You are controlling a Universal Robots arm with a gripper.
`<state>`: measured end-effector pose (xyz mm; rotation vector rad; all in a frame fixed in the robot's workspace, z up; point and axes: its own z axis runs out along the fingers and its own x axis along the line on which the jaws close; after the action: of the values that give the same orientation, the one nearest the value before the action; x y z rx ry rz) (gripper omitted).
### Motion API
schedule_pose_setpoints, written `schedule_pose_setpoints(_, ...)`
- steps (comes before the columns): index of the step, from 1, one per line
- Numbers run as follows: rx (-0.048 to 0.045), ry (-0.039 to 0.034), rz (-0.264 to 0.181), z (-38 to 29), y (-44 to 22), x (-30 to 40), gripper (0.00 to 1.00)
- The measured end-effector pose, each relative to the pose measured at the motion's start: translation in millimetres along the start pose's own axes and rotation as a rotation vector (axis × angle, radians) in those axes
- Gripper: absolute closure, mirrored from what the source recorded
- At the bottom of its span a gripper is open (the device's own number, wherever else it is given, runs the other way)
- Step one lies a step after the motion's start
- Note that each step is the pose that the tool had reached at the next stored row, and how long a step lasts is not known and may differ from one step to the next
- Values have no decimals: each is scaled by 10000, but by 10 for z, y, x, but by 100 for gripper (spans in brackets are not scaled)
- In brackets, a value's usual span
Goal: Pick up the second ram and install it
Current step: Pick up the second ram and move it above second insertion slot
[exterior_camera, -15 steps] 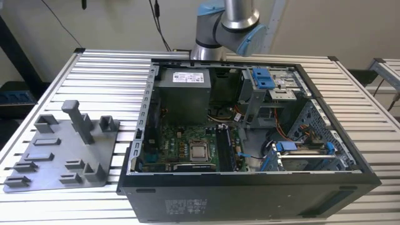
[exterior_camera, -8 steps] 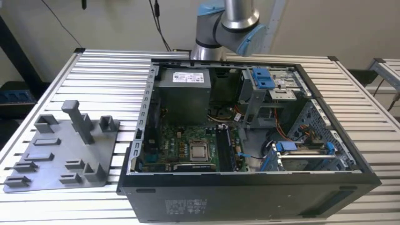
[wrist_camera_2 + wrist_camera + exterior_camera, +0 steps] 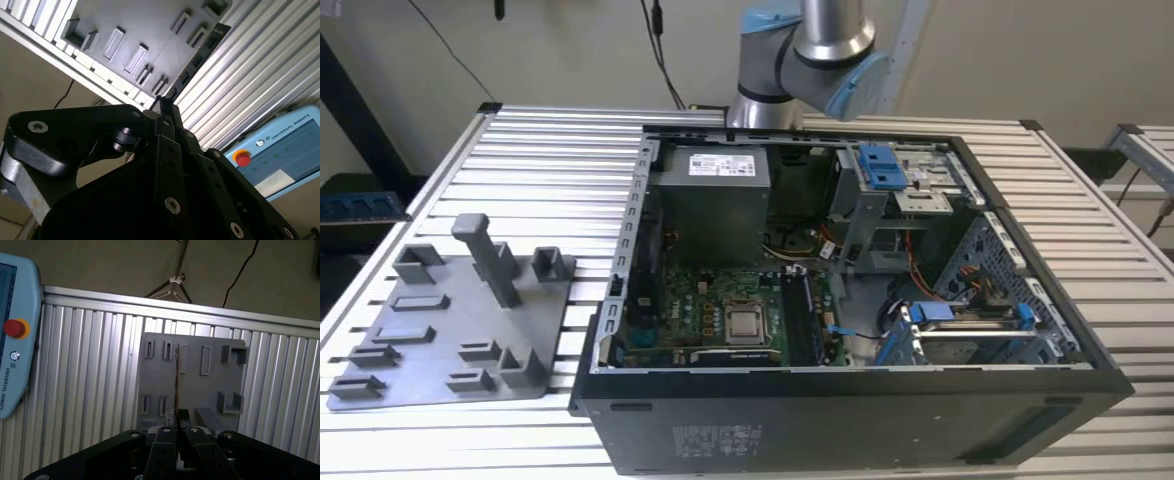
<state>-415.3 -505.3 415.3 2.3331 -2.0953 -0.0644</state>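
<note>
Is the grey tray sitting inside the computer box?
No, the grey tray lies on the slatted table beside the computer box, on the exterior view's left.

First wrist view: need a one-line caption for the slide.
The gripper holds the second ram edge-on over the grey fixture tray on the slatted table, teach pendant alongside.

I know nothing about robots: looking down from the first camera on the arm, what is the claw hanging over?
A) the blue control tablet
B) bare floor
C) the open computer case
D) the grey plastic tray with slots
D: in the first wrist view the gripper, closed on the second ram seen edge-on, hangs over the grey tray, with the tablet off to one side.
</note>
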Motion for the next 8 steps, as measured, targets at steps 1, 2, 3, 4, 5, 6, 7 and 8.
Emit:
schedule_pose_setpoints(1,0,0,0,-1,-27,3,87)
schedule_pose_setpoints(2,0,1,0,-2,-57,6,87)
schedule_pose_setpoints(3,-2,1,0,-3,-89,10,87)
schedule_pose_setpoints(4,-3,1,-1,-5,-119,13,87)
schedule_pose_setpoints(5,-3,1,-1,-5,-147,16,87)
schedule_pose_setpoints(6,-3,0,0,-6,-175,19,87)
schedule_pose_setpoints(7,-3,0,-1,-7,-201,22,87)
schedule_pose_setpoints(8,-4,0,0,-8,-228,25,87)
